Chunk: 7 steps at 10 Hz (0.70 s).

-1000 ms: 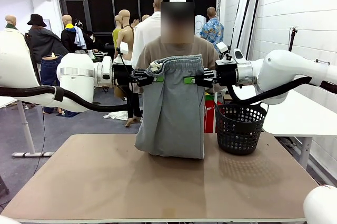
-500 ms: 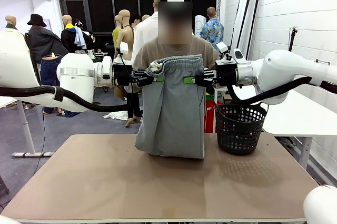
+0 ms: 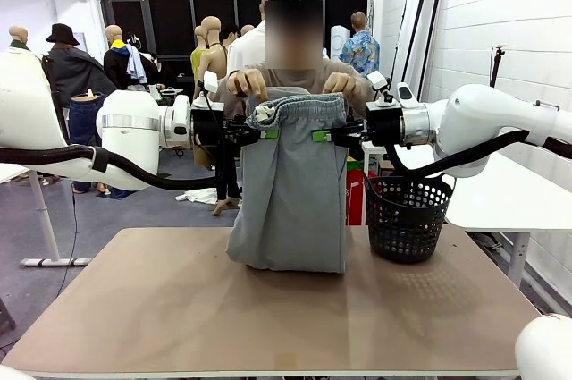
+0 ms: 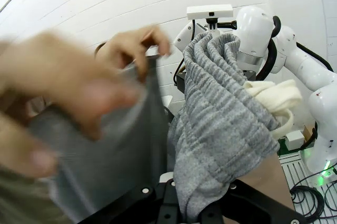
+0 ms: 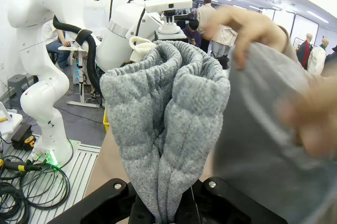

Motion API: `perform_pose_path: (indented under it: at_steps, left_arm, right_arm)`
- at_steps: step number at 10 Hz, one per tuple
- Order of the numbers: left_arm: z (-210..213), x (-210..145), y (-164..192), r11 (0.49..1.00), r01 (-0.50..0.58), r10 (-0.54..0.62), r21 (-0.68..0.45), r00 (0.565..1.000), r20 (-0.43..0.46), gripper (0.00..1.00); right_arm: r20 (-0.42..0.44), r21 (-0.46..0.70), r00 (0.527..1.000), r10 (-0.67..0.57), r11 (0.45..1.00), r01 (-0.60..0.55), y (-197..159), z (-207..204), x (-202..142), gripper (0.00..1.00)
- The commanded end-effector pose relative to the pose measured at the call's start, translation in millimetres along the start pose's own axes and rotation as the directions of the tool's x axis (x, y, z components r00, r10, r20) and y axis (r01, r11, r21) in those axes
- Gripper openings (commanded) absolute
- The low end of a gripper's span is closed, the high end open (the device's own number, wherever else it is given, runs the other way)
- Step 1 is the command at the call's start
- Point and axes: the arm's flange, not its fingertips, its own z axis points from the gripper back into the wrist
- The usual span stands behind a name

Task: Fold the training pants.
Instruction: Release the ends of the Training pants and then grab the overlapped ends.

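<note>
Training pants [image 3: 290,183], light grey: hung upright over the far middle of the table [image 3: 179,317], lower end rested on the tabletop, waistband raised well above it. Left gripper [image 3: 259,133]: clamped on the waistband's left end, above the table. Right gripper [image 3: 323,136]: clamped on its right end, at like height. One hand of the person [image 3: 248,82] and the other hand [image 3: 341,85]: closed on the flap of fabric behind the waistband. Black mesh basket [image 3: 407,217]: stood on the table's far right.
</note>
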Motion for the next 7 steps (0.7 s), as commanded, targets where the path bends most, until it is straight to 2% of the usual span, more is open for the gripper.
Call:
perform_pose_path:
  at_steps: [1,7]
  left_arm:
    - [-0.3,1.4,-2.0,1.000,0.017,-0.017,0.022,1.000,0.020,0.00]
    - [-0.3,1.4,-2.0,1.000,0.017,-0.017,0.022,1.000,0.020,0.00]
  right_arm:
    - [0.007,0.006,1.000,-0.002,1.000,0.002,1.9,-0.9,3.5,0.00]
    - [0.007,0.006,1.000,-0.002,1.000,0.002,1.9,-0.9,3.5,0.00]
